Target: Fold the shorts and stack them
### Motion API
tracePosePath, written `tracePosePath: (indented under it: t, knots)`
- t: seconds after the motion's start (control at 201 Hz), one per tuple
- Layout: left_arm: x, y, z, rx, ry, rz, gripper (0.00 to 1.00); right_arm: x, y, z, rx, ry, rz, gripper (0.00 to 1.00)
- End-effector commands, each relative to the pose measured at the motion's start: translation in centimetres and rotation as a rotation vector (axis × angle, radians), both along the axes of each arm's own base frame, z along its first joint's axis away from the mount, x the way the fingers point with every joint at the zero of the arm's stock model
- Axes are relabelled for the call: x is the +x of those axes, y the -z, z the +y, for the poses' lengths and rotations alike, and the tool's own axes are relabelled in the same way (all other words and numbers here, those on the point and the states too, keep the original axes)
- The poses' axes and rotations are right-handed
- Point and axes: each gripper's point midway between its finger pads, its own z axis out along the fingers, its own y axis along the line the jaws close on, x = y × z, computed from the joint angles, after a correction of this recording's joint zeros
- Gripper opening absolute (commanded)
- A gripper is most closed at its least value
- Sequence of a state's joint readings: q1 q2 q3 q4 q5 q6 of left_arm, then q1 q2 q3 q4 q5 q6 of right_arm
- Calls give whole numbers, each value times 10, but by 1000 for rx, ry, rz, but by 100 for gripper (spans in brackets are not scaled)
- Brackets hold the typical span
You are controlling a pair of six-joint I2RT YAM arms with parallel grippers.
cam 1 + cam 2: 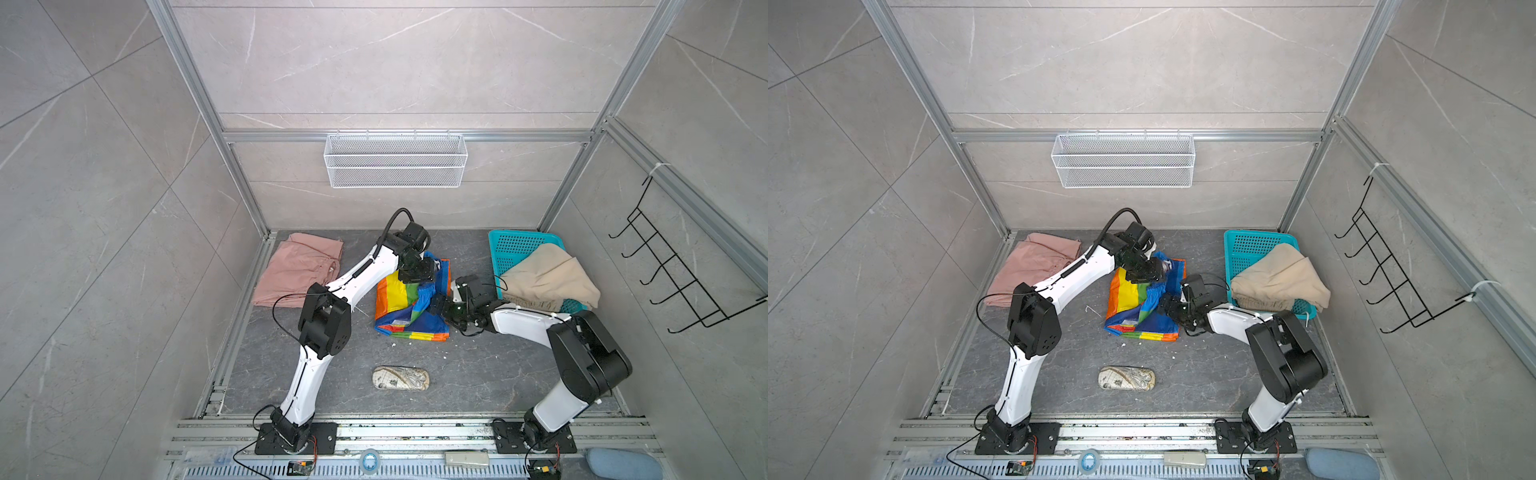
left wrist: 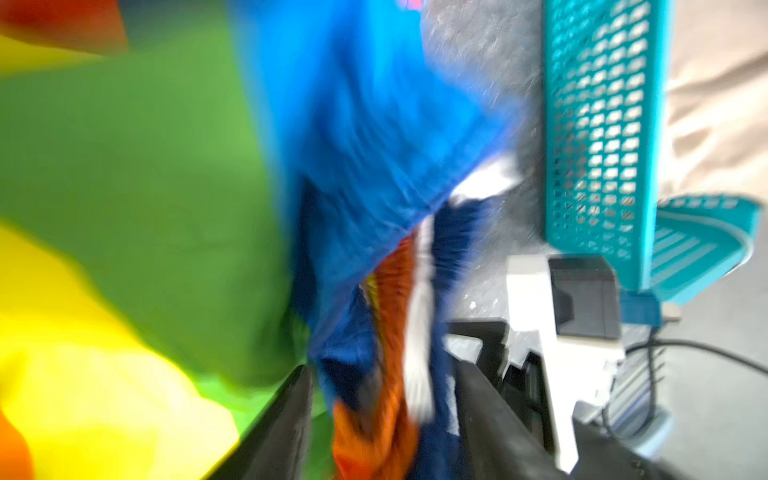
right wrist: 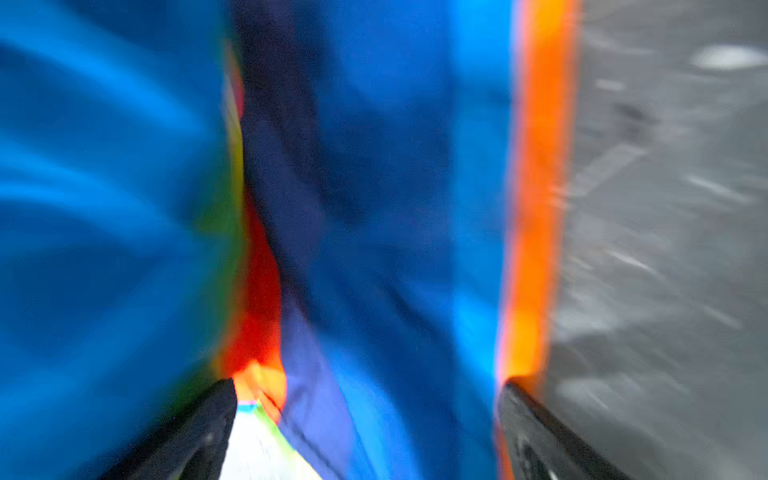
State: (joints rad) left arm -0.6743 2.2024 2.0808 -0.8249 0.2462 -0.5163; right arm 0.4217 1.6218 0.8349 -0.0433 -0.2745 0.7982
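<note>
Nearest me, a patterned pouch lies close to the front edge of the worktop; it is not part of the job.

At the centre of the worktop lie the rainbow-striped shorts, doubled over but rumpled, with uneven edges. Both arms work on them.
- The right gripper is at their right edge. Its jaws are spread wide, with blue cloth lying loose between them and nothing pinched.
- The left gripper is at their far edge. Its jaws are parted, with a bunch of cloth hanging between them. The blur hides whether the cloth touches the pads, so I read no firm hold.

At the far left corner the pink shorts lie flat. At the far right corner the beige shorts drape over the teal basket, unfolded.

I judge the step in hand to be the fold of the rainbow-striped shorts. The next move calls for a fresh pinch on two corners of one edge, both arms lifting together. Lay that edge square over the opposite one before any stacking.
</note>
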Motion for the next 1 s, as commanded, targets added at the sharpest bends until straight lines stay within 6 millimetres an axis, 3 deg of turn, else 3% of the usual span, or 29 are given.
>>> tracePosePath:
  t: [0.0,0.03,0.154,0.264,0.419,0.543,0.633,0.727,0.837,0.992]
  knots:
    - [5,-73,0,-118,26,-161,92,-14,-18,-27,-65,8,6,100]
    - [5,-83,3,-132,20,-179,99,-14,-26,-32,-74,17,-7,100]
    - [9,-107,29,-251,-66,-192,99,-8,-65,-52,-119,54,-85,100]
    - [14,-97,53,-400,-164,-132,99,5,-93,-52,-132,56,-139,100]
    - [7,-50,65,-546,-267,-24,99,32,-107,-3,104,31,-150,100]
    - [-7,-8,73,-573,-337,46,99,44,-114,44,192,-24,-152,100]
    - [-17,16,78,-571,-368,85,99,49,-105,77,229,-57,-122,100]
    - [-29,41,89,-527,-404,115,100,50,-85,95,246,-65,-81,100]
    - [-40,61,101,-490,-443,125,99,43,-58,93,255,-50,-34,100]
    - [-51,85,108,-451,-462,166,99,14,-16,79,223,-59,50,100]
